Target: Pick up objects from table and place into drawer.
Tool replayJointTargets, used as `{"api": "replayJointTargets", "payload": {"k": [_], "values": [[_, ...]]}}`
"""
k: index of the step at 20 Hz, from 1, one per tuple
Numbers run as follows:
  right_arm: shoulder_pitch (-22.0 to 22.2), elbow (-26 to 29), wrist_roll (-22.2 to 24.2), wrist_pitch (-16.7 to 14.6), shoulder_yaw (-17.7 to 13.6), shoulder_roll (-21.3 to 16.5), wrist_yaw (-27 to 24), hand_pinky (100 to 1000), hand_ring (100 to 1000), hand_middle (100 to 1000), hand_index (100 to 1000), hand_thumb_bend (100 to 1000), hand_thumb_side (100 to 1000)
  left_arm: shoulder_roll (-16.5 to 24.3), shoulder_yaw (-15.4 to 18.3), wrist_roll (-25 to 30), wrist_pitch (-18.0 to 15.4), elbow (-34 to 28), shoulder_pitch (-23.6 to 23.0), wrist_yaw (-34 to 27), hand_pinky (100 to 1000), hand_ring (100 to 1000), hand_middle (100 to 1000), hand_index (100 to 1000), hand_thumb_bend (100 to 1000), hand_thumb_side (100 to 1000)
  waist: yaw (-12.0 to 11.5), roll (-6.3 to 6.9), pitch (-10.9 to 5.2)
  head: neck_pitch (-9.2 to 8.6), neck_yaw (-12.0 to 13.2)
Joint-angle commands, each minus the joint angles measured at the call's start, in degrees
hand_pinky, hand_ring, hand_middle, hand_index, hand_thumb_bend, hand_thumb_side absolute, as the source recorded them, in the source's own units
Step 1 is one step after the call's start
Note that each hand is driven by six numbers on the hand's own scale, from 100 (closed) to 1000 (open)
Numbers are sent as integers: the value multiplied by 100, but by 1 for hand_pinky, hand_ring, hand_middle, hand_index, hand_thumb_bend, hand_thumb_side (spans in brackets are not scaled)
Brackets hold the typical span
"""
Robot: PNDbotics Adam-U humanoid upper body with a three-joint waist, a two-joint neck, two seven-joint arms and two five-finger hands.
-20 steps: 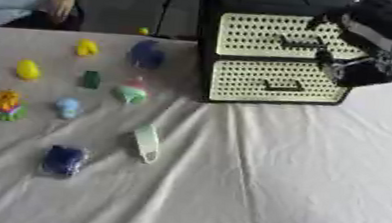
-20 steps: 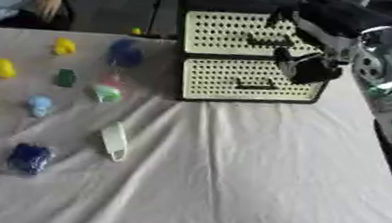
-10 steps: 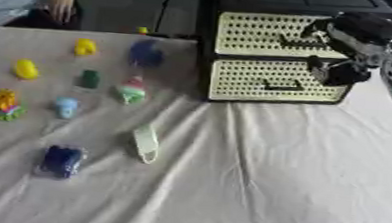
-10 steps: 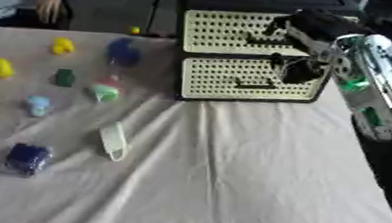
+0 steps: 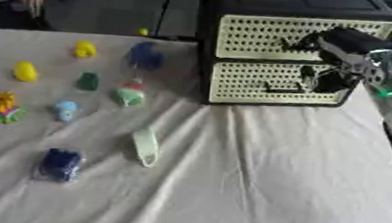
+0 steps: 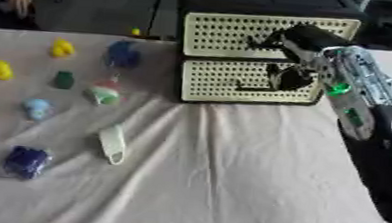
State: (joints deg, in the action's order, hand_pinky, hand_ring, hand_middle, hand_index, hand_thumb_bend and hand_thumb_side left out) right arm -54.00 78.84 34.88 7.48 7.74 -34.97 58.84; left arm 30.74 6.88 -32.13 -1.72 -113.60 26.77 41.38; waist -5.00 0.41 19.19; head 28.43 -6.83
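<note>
My right hand hangs against the front of the black cabinet with two cream perforated drawer fronts, at the dark handle of the upper drawer, with only the lower finger in front of the lower drawer; I cannot tell whether my fingers are apart or closed on anything there. Both drawers look closed. The toys lie well apart from my fingers, out on the left of the cloth-covered bench: a pale green oblong piece, a dark blue crumpled one, a green-and-red one, a light blue one, two yellow ones and a blue figure.
</note>
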Motion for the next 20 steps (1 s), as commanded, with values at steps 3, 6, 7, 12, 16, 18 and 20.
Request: {"api": "replayJointTargets", "payload": {"k": [3, 6, 7, 12, 16, 18, 20], "values": [[-161, -234, -83, -16, -66, -74, 78, 100, 156, 119, 837, 100, 118, 80, 28, 14, 2, -99, 82, -28, 529, 655, 823, 878, 100, 1000, -9, 6, -79, -94, -32], [-156, -280, -23, -55, -61, -81, 45, 100, 156, 119, 801, 100, 117, 83, 34, 6, 6, -99, 80, -34, 528, 655, 823, 877, 100, 1000, 5, 5, -72, -88, -35], [-155, -287, -5, -64, -63, -80, 18, 100, 156, 118, 786, 100, 117, 83, 33, 6, 5, -99, 81, -35, 529, 655, 822, 877, 100, 1000, 9, 4, -71, -85, -39], [-80, -148, 73, -121, -41, -139, -72, 100, 156, 117, 725, 100, 117, 80, 32, 3, 5, -99, 76, -39, 529, 655, 822, 877, 100, 1000, 40, 11, -74, -73, -25], [26, 81, 211, -141, -18, -215, -211, 100, 157, 117, 668, 100, 117, 78, 34, 0, 3, -99, 78, -39, 528, 655, 822, 877, 100, 1000, 67, 17, -82, -57, -10], [60, 174, 265, -130, -12, -243, -242, 100, 157, 117, 668, 100, 117, 76, 34, -1, 3, -99, 79, -38, 528, 655, 822, 877, 100, 1000, 73, 18, -84, -57, -7], [99, 288, 295, -138, 5, -277, -252, 100, 160, 119, 665, 100, 121, 78, 34, -2, 2, -99, 83, -37, 529, 655, 822, 877, 100, 1000, 93, 22, -88, -50, 6]]}}
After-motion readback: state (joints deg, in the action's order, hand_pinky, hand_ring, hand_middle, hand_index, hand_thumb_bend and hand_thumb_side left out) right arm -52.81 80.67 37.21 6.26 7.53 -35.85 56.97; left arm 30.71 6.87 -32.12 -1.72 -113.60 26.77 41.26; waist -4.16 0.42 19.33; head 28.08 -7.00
